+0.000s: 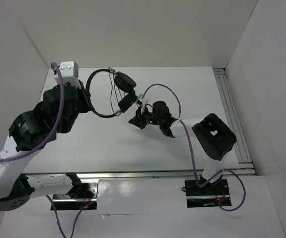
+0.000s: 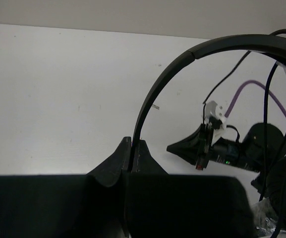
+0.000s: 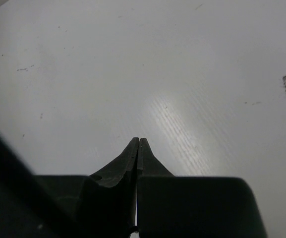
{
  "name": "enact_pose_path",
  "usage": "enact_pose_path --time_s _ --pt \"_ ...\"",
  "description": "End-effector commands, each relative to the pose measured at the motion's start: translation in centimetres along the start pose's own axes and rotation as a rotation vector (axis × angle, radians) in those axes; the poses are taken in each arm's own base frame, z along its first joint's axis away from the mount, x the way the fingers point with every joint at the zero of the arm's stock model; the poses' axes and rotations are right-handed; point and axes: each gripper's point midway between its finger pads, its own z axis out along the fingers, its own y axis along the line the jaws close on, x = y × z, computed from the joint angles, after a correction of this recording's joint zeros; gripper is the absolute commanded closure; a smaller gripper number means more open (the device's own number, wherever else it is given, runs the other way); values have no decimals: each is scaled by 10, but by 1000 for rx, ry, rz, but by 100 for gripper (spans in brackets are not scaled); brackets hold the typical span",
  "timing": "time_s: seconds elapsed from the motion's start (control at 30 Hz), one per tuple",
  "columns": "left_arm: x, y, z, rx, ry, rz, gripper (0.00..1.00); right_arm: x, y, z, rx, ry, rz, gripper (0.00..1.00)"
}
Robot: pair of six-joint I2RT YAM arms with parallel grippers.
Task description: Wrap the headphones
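Only the top view shows both round ear cups [image 1: 125,81] of the black headphones [image 1: 127,101], held above the worktop's [image 1: 108,148] far middle, whereas the left wrist view cuts them off but shows the left end effector [image 2: 132,144] clamped on the thin headband [image 2: 152,96], the cord [image 2: 265,124] hard to trace, and the right end effector [image 3: 139,141] pinched shut, empty.

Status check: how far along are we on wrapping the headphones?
Done: the left gripper is shut on the headband, holding the headphones up off the table. In hand: the right gripper is shut with nothing between its fingers, close to the ear cups. Left: the rest of the wrapping; several strands of cord already run around the headphones by the ear cups, so it looks well under way.
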Motion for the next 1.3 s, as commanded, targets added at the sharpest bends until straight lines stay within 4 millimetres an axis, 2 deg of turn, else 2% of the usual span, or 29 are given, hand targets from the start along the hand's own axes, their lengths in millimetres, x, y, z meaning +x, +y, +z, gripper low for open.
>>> enact_pose_path --time_s 0.0,0.03,0.07,0.13,0.2,0.23,0.3,0.33,0.37,0.4,0.43,0.47,0.53,0.57,0.63,0.77,0.87,0.9,0.93,1.0,1.03,1.07,1.13,1.17,1.2,1.23,1.27 --pt "-31 11 5 -107 -125 -178 100 1 22 1 -64 -51 -9 100" --pt "-27 11 12 -127 -114 -180 100 -2 22 -3 -50 -61 -13 100" --pt "-27 13 15 -147 -116 -192 100 6 28 -6 -52 -50 -11 100" --pt "-22 13 29 -189 -103 -205 100 4 38 -10 -67 -58 -11 100" --pt "-18 16 41 -229 -92 -210 100 11 46 -14 -76 -33 -2 100" --pt "-12 14 53 -252 -74 -200 100 3 56 -15 -76 -44 -23 100" --pt "-12 18 65 -296 -75 -195 100 15 64 -23 -61 -11 -25 100" --pt "-15 27 73 -336 -78 -200 100 16 73 -25 -67 -7 -43 100" --pt "-12 28 84 -358 -62 -193 100 6 80 -31 -53 -29 -56 100" --pt "-8 33 91 -375 -45 -172 100 12 84 -35 -44 -4 -66 100" --pt "-10 47 100 -424 -47 -161 100 13 97 -36 -58 7 -98 100" --pt "-10 52 107 -437 -43 -155 100 1 100 -42 -19 -16 -121 100" --pt "0 60 125 -469 1 -130 100 2 108 -49 5 12 -155 100" --pt "4 74 133 -510 8 -122 100 -3 120 -50 -6 8 -178 100" --pt "12 84 146 -532 30 -112 100 -20 131 -57 16 -5 -223 100" --pt "44 97 163 -598 110 -29 100 -49 149 -63 3 -27 -289 100" --pt "74 100 168 -594 200 37 100 -69 146 -64 35 -24 -341 100" --pt "91 101 172 -592 246 69 100 -74 143 -65 55 -21 -354 100" --pt "103 95 175 -541 292 79 100 -84 138 -64 91 -27 -369 100" --pt "120 94 175 -509 355 130 100 -87 130 -68 135 2 -413 100" --pt "139 87 173 -450 413 157 100 -95 123 -70 181 -5 -423 100" --pt "145 89 170 -451 426 171 100 -96 119 -72 202 10 -450 100" --pt "165 78 163 -389 472 226 100 -103 107 -76 276 10 -475 100" --pt "168 74 159 -361 480 224 100 -111 104 -78 300 2 -488 100" --pt "175 67 154 -321 499 265 100 -111 98 -81 329 16 -512 100" --pt "188 65 150 -301 527 281 100 -120 96 -83 355 2 -524 100" --pt "191 60 144 -272 531 283 100 -128 91 -87 396 -9 -532 100"
